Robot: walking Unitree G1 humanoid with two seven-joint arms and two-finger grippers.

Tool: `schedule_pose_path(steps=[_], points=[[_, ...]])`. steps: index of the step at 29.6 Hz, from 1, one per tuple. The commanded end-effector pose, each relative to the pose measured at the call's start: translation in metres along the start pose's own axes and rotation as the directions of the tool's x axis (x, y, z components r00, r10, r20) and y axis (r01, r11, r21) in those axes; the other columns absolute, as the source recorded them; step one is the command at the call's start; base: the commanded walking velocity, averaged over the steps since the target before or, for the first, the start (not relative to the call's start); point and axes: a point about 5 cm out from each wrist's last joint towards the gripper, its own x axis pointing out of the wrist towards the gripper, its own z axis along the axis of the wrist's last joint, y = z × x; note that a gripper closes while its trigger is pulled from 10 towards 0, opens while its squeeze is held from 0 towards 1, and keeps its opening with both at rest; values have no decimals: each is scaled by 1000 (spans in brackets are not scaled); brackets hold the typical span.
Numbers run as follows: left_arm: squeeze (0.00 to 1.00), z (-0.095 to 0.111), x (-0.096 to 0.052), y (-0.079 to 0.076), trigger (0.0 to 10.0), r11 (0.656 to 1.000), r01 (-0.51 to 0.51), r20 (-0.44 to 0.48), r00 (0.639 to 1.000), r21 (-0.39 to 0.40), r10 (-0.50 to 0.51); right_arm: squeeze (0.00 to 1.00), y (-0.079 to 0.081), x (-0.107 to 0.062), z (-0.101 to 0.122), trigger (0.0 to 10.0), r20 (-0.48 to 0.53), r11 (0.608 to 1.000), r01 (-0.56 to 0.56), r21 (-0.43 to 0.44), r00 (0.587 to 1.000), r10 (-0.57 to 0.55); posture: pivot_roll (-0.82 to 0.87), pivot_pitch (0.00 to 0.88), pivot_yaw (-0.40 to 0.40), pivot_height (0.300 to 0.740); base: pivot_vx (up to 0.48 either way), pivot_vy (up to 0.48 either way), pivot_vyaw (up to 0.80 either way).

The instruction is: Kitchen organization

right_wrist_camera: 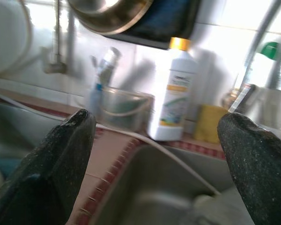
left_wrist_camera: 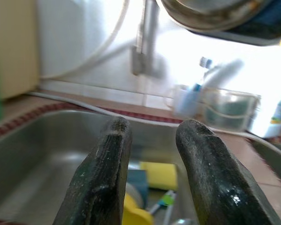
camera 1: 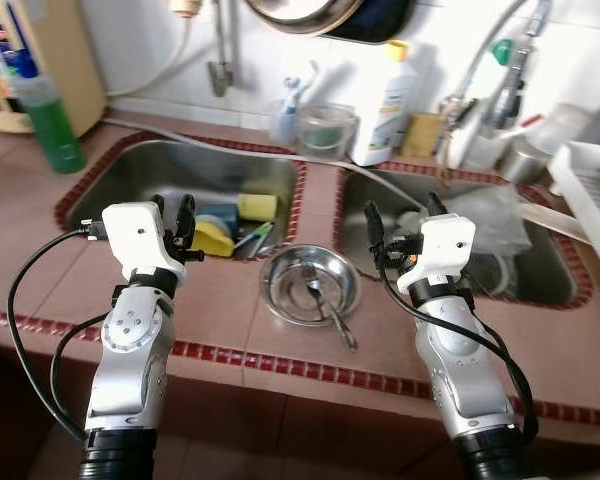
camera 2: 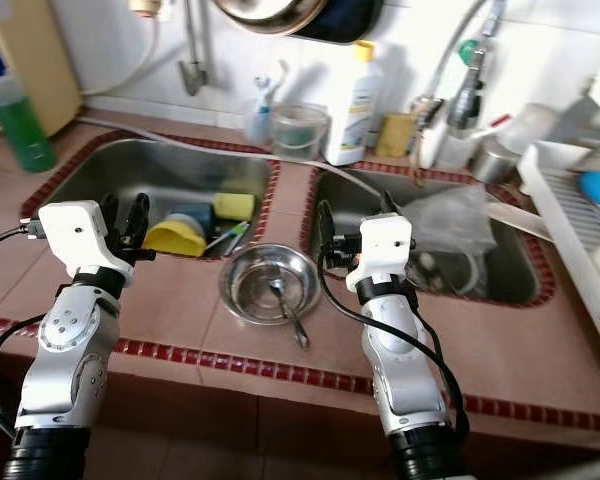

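hovering over counter edge: left gripper (camera 1: 173, 212) narrowly parted, right gripper (camera 1: 402, 217) spread wide, steel bowl (camera 1: 310, 284) between.

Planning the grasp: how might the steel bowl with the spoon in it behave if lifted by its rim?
The steel bowl looks thin and polished, so probably light and slippery between fingers. The spoon lies loose with its handle over the rim, so tilting would likely slide it out.

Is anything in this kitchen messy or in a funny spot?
Yes. A steel bowl sits on the counter strip between the two sinks, and the spoon in it pokes out over the rim. Sponges and a yellow cup lie jumbled in the left sink. Nothing looks spilled or broken.
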Motion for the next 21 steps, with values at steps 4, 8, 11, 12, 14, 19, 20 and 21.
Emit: schedule_pose_path(steps=[4,8,11,12,14,19,20,21], points=[[0,0,3,-4,10000,1000,14,-12,1000,1,-14,0,-1,4,5,10000,39,1000,5,2,999,-5,18,0,-45,740,0,405,0],[0,0,3,-5,10000,1000,12,-12,1000,-1,-12,0,0,3,6,10000,48,1000,1,3,999,-1,17,0,-46,740,0,402,0],[0,0,3,-5,10000,1000,13,-14,1000,-1,-13,0,1,3,6,10000,53,1000,-2,3,999,2,16,0,-46,740,0,404,0],[0,0,3,-5,10000,1000,13,-14,1000,-1,-13,0,1,3,6,10000,53,1000,-2,3,999,2,16,0,-46,740,0,405,0],[0,0,3,-5,10000,1000,14,-14,1000,-1,-14,0,1,3,6,10000,53,1000,-3,3,999,2,16,0,-47,740,0,401,0],[0,1,3,-6,10000,1000,15,-6,1000,-5,-15,0,0,2,5,10000,52,1000,-1,1,999,1,16,0,-44,740,0,160,0],[0,2,3,-6,10000,1000,15,-5,1000,-6,-15,0,0,1,5,10000,52,1000,0,0,999,0,16,0,-44,740,0,0,0],[0,2,3,-6,10000,1000,15,-5,1000,-6,-15,0,0,1,5,10000,52,1000,0,0,999,0,16,0,-44,740,0,0,0]])
